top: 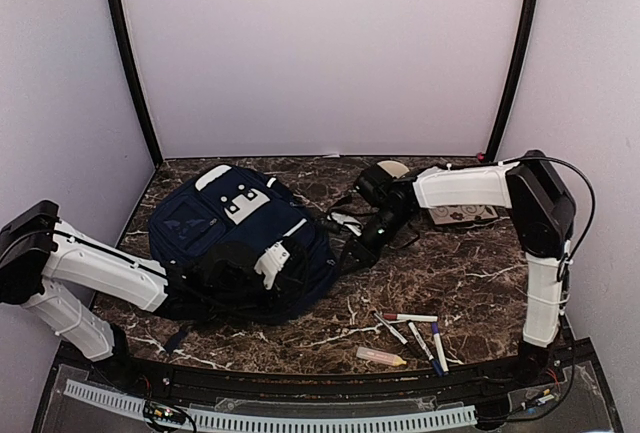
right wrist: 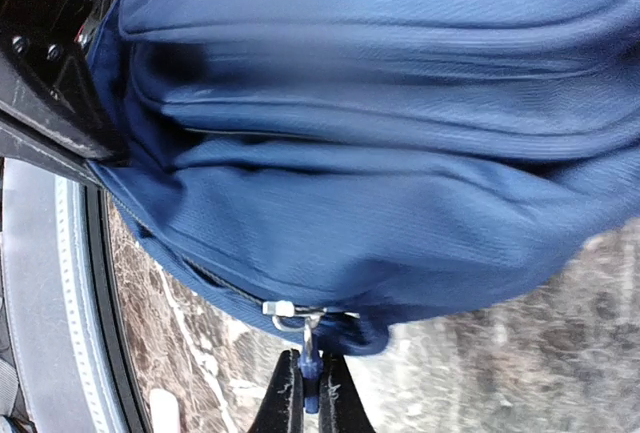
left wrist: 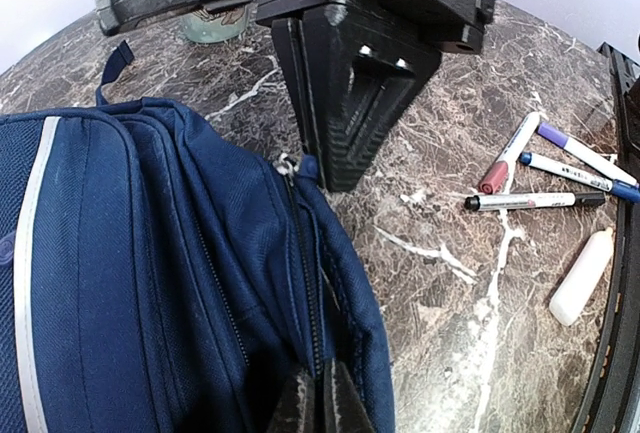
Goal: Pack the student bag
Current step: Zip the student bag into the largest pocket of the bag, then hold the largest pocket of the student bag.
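The student bag (top: 235,238) is a navy-blue backpack lying flat at the left middle of the marble table. My left gripper (top: 295,258) is shut on the bag's fabric edge beside the zipper track, as the left wrist view (left wrist: 315,405) shows. My right gripper (top: 347,250) is at the bag's right side, shut on the blue zipper pull tab (right wrist: 311,373) that hangs from a silver slider (right wrist: 285,308). In the left wrist view the right gripper (left wrist: 340,178) shows as a black wedge, tip at the zipper end of the bag (left wrist: 150,283).
Four markers (top: 410,318) (top: 395,331) (top: 440,345) and a pale glue stick (top: 380,356) lie near the front right; they also show in the left wrist view (left wrist: 535,200) (left wrist: 580,278). A patterned notebook (top: 462,215) and a round container (top: 392,168) sit behind the right arm.
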`<state>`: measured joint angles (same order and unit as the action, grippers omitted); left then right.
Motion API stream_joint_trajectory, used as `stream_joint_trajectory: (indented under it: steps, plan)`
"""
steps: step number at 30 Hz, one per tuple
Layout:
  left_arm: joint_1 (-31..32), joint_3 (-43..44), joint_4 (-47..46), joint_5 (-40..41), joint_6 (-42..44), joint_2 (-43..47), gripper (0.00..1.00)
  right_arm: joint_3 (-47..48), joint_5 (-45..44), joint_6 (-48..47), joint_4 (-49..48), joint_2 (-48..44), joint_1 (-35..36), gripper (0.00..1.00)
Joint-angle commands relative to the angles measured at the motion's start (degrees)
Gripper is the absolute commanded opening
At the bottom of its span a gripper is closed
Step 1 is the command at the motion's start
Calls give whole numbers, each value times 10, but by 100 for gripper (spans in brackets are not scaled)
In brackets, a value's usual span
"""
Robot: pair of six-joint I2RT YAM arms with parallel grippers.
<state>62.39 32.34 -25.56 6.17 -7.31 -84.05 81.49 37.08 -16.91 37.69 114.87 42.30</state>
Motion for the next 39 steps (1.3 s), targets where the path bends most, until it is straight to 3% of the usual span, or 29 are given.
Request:
stream_joint_trajectory:
  steps: [1, 12, 21, 22, 25, 28, 31, 39]
  plan:
    - [19, -8, 54, -14, -5, 44, 0, 41, -106, -19, 49, 40, -64, 0]
    - [65, -34, 132, 25, -48, 89, 0, 106, -174, -16, 16, 94, -93, 0]
    - [75, -52, 284, 90, -122, 200, 0, 9, -184, -38, -25, 14, -94, 0]
    - [75, -49, 308, 96, -130, 215, 5, -5, -172, -43, -27, 0, -93, 0]
    - [75, -21, 384, 104, -136, 261, 34, -50, -151, -54, -30, -51, -70, 0]
    - [75, -11, 366, 102, -103, 290, 44, -81, -132, -57, -29, -92, -27, 0]
    - [75, -7, 290, 94, -63, 277, 47, -91, -115, -49, -26, -115, 4, 0]
    - [75, 108, 163, 61, 3, 58, 52, -93, -84, -24, -25, -135, 35, 0]
